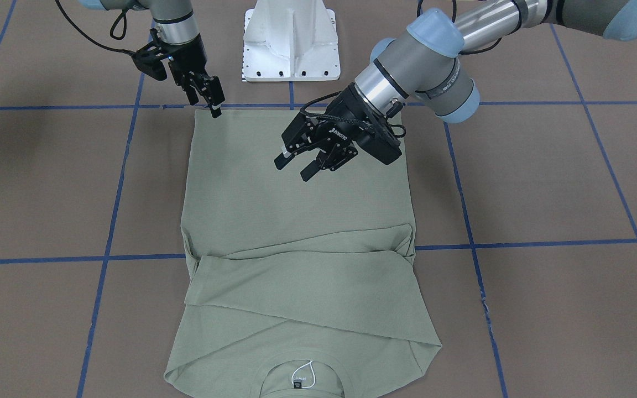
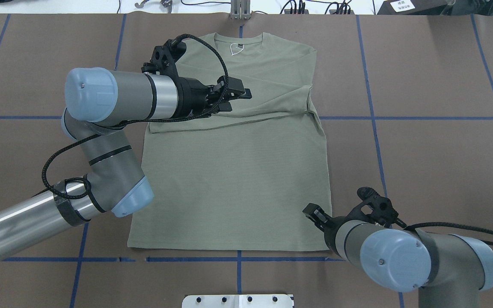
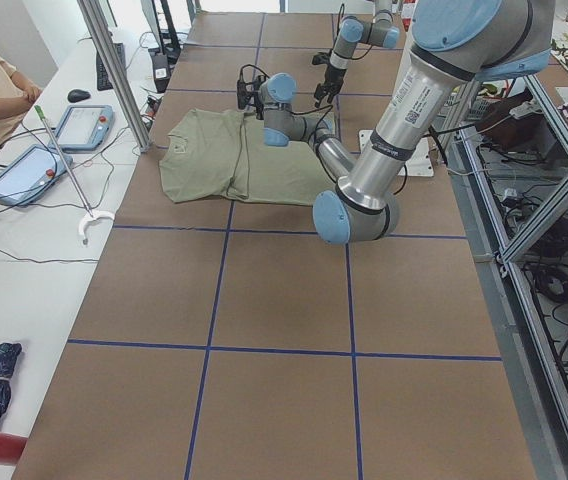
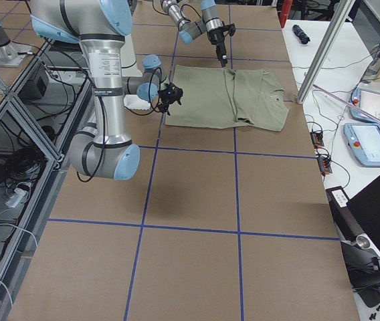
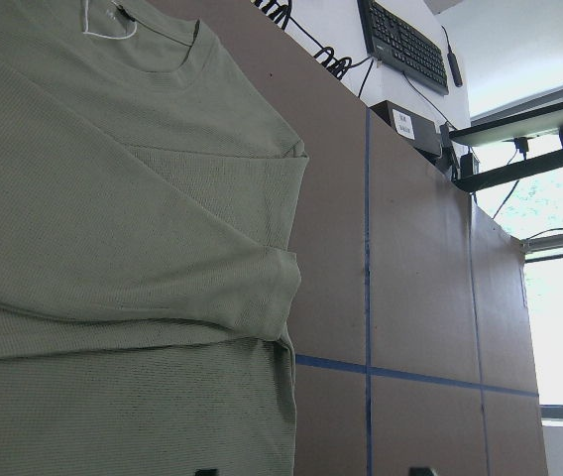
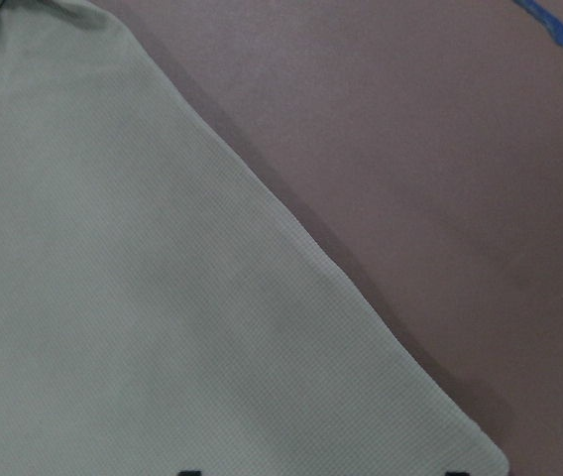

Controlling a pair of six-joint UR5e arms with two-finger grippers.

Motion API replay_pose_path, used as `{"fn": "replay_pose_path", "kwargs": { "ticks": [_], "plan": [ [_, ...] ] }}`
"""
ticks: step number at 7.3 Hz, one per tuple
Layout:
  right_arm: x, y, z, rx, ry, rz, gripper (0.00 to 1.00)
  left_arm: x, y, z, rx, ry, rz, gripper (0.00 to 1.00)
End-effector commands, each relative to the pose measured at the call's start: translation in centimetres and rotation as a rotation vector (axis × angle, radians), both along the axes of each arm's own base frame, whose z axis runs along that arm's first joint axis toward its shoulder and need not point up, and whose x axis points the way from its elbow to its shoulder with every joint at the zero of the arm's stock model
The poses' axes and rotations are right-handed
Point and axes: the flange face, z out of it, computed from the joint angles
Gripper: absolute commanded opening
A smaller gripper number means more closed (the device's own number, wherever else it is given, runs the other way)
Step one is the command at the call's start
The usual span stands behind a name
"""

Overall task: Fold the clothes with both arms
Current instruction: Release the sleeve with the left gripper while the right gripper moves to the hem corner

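The sage-green shirt (image 2: pixel 233 179) lies flat on the brown table, collar and white neck loop (image 2: pixel 236 48) on the far side and hem toward the robot base. Both sleeves are folded across the chest (image 1: pixel 307 276). My left gripper (image 1: pixel 294 167) is open and empty, hovering over the shirt's body near the folded sleeves; it also shows in the overhead view (image 2: pixel 238 100). My right gripper (image 1: pixel 210 99) is open and empty, right at the hem corner on my right side (image 2: pixel 315 212). The right wrist view shows that hem corner (image 6: pixel 480 451) just outside the jaws.
The white pedestal base (image 1: pixel 291 44) stands just behind the hem. Blue tape lines (image 1: pixel 517 243) cross the brown table. An operators' bench with tablets (image 3: pixel 84 125) and a metal post (image 3: pixel 114 70) borders the table's far side.
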Motion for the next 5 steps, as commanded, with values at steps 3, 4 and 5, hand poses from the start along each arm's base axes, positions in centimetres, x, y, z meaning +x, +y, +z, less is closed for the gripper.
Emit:
{"fn": "replay_pose_path", "kwargs": {
  "ticks": [3, 4, 5],
  "plan": [
    [-2.4, 1.4, 3.4, -0.028, 0.096, -0.022, 0.81, -0.2, -0.3, 0.0, 0.001, 0.003, -0.031, 0.71],
    [-2.7, 1.4, 3.9, -0.030, 0.107, -0.024, 0.79, -0.2, -0.2, -0.1, 0.001, 0.005, -0.031, 0.72],
    [-3.1, 1.6, 4.4, -0.031, 0.119, -0.027, 0.78, -0.3, -0.2, -0.2, 0.003, 0.007, -0.031, 0.72]
  ]
}}
